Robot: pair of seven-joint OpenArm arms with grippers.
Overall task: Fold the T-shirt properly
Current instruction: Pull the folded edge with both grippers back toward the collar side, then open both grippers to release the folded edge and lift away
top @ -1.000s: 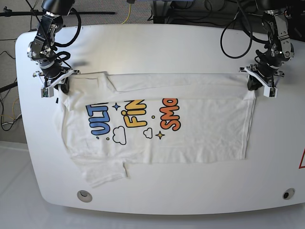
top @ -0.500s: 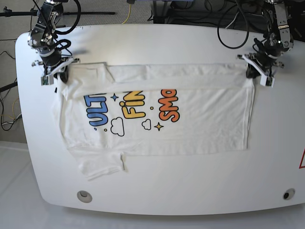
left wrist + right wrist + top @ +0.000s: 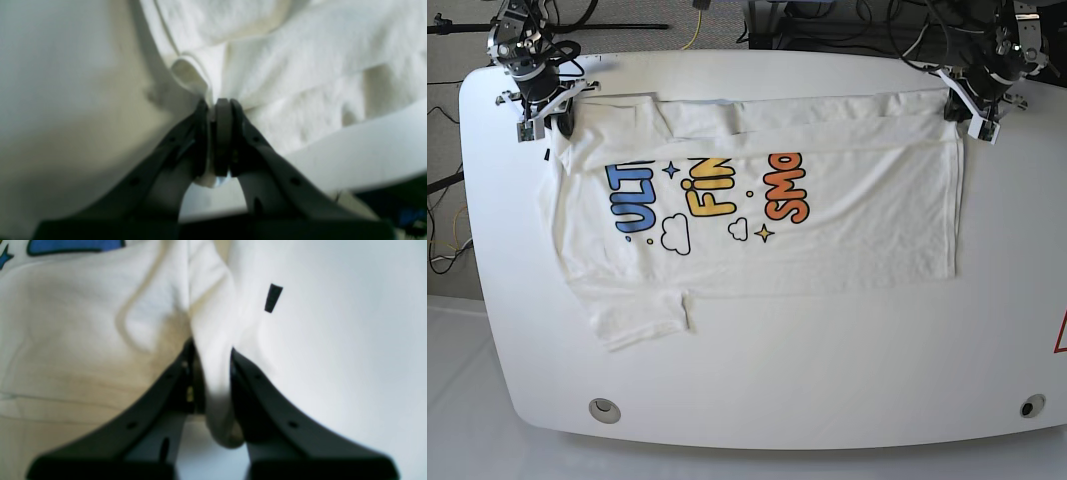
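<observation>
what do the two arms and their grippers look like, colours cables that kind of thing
Both arms are dark metal with bundles of loose black cables looping around the wrists. The left gripper and right gripper each have white plastic brackets at the base. In the wrist views the jaws are matte black, tapering and curved, with small screw holes along their sides.

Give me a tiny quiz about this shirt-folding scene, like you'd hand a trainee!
1. True or false: both pincers are clamped on cloth.
2. Which printed word lies nearest the right pincer: A) SMOL, B) FINE, C) ULTRA?
3. Which part of the T-shirt sticks out toward the table's near edge?

Key
1. True. The left pincer and the right pincer each pinch a fold of the T-shirt.
2. C. The blue word sits at the right pincer's end.
3. A short sleeve, lying flat on the table.
</observation>
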